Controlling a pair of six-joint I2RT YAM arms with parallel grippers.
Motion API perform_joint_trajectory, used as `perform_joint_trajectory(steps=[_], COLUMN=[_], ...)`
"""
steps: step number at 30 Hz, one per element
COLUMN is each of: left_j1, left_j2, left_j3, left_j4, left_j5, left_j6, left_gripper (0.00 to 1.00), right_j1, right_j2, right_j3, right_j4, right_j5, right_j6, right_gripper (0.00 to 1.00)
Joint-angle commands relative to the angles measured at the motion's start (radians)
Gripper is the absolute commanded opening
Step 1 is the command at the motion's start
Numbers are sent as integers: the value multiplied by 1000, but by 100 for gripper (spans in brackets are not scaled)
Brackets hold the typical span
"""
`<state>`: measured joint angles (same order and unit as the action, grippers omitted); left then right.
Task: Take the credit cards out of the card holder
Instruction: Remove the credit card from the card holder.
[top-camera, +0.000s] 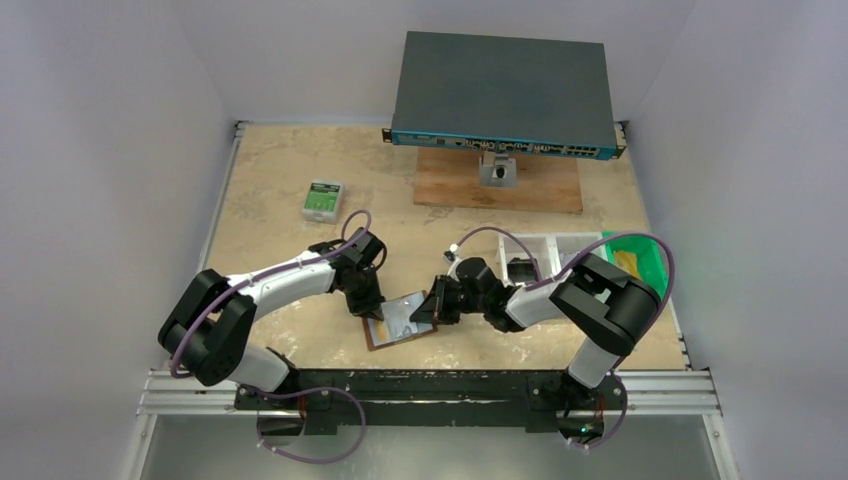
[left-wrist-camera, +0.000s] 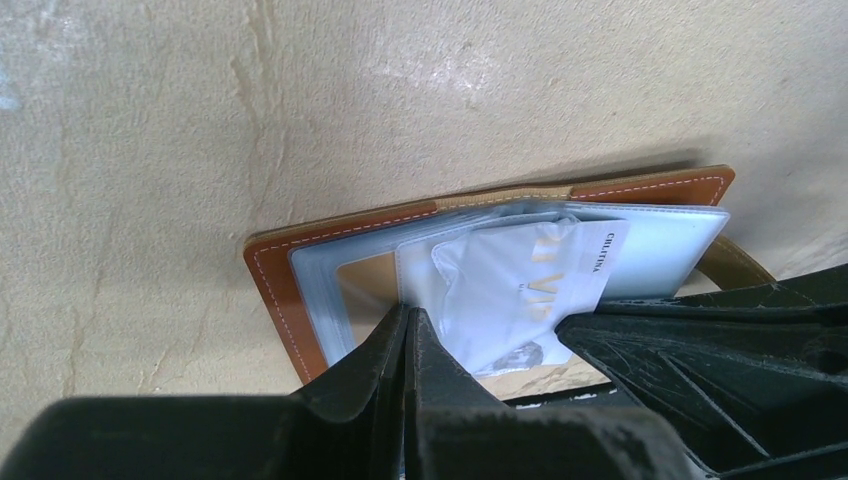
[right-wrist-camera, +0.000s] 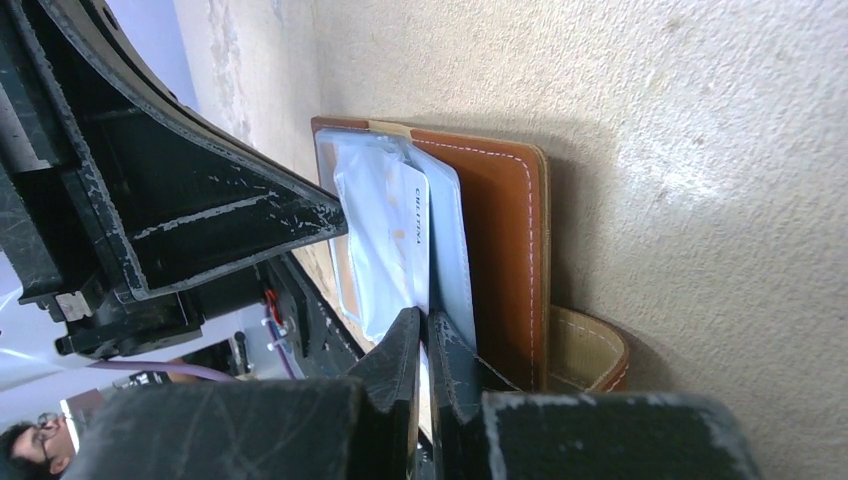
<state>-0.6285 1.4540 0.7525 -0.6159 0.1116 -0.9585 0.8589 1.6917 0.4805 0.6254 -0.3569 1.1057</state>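
Note:
The brown leather card holder (top-camera: 395, 338) lies open on the table between my two grippers, grey-blue pockets up. In the left wrist view its clear sleeves hold a tan card and a white credit card (left-wrist-camera: 530, 290) with gold lettering. My left gripper (left-wrist-camera: 410, 315) is shut, and its tips press on the near edge of the holder's (left-wrist-camera: 285, 290) sleeve. My right gripper (right-wrist-camera: 424, 325) is shut on the end of the white credit card (right-wrist-camera: 400, 240), which sticks out of the holder (right-wrist-camera: 500, 230). The snap tab (right-wrist-camera: 590, 350) curls beside it. From above, the left gripper (top-camera: 372, 312) and right gripper (top-camera: 428, 310) face each other.
A small green-and-white box (top-camera: 322, 199) lies at the back left. A dark network switch (top-camera: 503, 95) stands on a wooden board (top-camera: 498, 185) at the back. White trays (top-camera: 545, 250) and a green container (top-camera: 640, 255) sit behind the right arm.

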Motion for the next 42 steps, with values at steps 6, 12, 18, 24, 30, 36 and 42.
perform_joint_trajectory(steps=[6, 12, 18, 24, 30, 36, 42], left_j1=[8, 9, 9, 9, 8, 9, 6], left_j2=[56, 56, 58, 62, 56, 37, -9], left_j3=[-61, -57, -53, -50, -41, -24, 21], left_j4=[-66, -64, -64, -64, -68, -79, -95], left_j5=[-141, -134, -133, -133, -128, -123, -94], left_j6=[27, 28, 32, 34, 42, 56, 79], left_gripper=[0, 0, 0, 0, 0, 0, 0], right_j1=[-20, -20, -20, -20, -23, -24, -24], right_j2=[-39, -30, 2, -14, -117, -237, -351], right_j3=[-30, -40, -43, -43, -33, -18, 9], right_j4=[-64, -28, 29, 4, -146, -311, -440], right_j5=[42, 19, -10, 1, 70, 149, 201], right_j6=[-22, -16, 1, -1, -48, -104, -144], right_gripper=[0, 10, 12, 0, 0, 0, 0])
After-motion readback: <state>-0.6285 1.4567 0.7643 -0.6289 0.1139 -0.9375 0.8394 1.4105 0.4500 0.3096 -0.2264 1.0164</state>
